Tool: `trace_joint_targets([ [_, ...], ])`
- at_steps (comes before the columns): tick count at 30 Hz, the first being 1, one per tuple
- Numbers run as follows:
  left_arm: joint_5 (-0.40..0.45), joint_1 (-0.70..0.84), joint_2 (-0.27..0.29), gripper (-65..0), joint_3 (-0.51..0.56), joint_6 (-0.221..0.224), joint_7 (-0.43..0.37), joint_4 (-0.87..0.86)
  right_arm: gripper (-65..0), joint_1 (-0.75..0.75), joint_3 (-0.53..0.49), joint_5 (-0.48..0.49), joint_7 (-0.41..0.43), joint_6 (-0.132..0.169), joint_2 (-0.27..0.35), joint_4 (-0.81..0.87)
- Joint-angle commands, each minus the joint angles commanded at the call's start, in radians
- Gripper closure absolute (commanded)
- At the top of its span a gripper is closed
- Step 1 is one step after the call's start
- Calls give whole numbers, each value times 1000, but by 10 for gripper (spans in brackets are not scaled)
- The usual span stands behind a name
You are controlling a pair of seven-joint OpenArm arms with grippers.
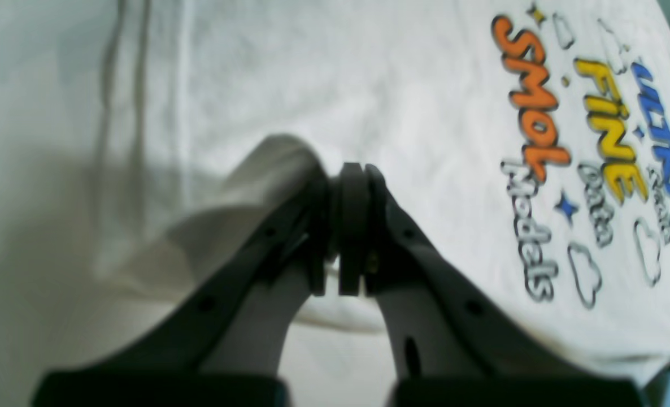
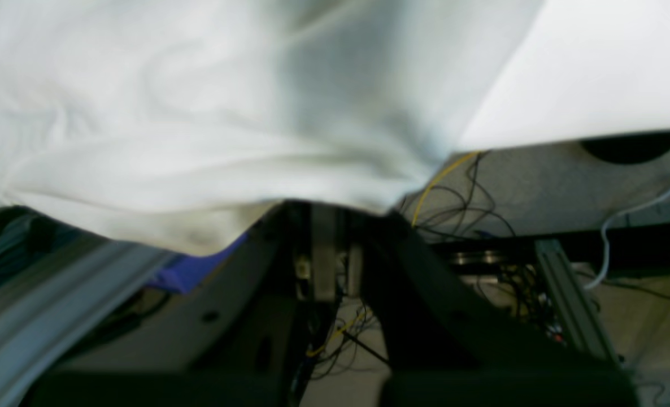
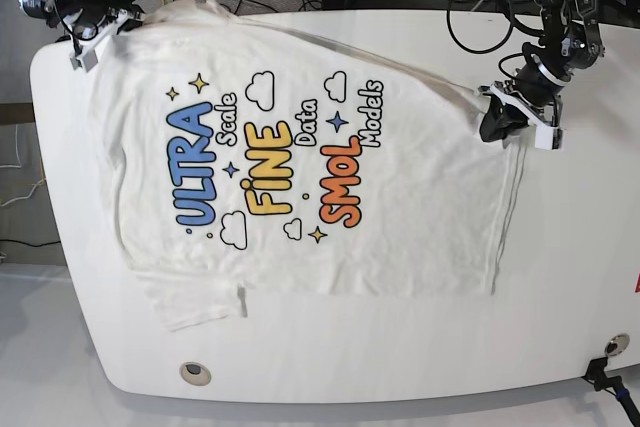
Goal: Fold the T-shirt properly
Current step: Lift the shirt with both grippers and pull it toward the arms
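**A:** Where was the T-shirt lying?

**B:** Spread print side up across the white table, with the "ULTRA FINE SMOL" lettering facing the base camera. One short sleeve lay flat at the near edge of the cloth.

**A:** And the left gripper?

**B:** It sat at the hem end of the shirt, on the base view's right. In the left wrist view its fingers were pressed together with a fold of white cloth bunched against them, so it was pinching the T-shirt's edge. The print lay ahead of the fingertips and off to one side; the rest of the fabric stretched away in front of them.

**A:** The right gripper?

**B:** At the opposite corner, on the base view's left, by the shoulder of the shirt near the table's rim. Its wrist view showed the cloth draped over and just ahead of the right gripper, hanging past the table edge, with cables on the floor beyond. The jaws looked close together under the fabric, but the cloth hid the tips, so I could not tell whether they were gripping it.
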Motion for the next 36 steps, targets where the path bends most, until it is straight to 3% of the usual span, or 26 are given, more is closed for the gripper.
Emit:
trace_joint_targets([
  [6, 3, -25, -2, 0, 2, 0, 0, -32, 0, -206, 3, 5, 0, 1, -8, 69],
  [11, 63, -31, -2, 0, 3, 0, 0, -41, 0, -253, 5, -2, 0, -5, -32, 166],
  [36, 69, -40, -6, 0, 2, 0, 0, -48, 0, -488, 25, 5, 0, 1, -35, 227],
])
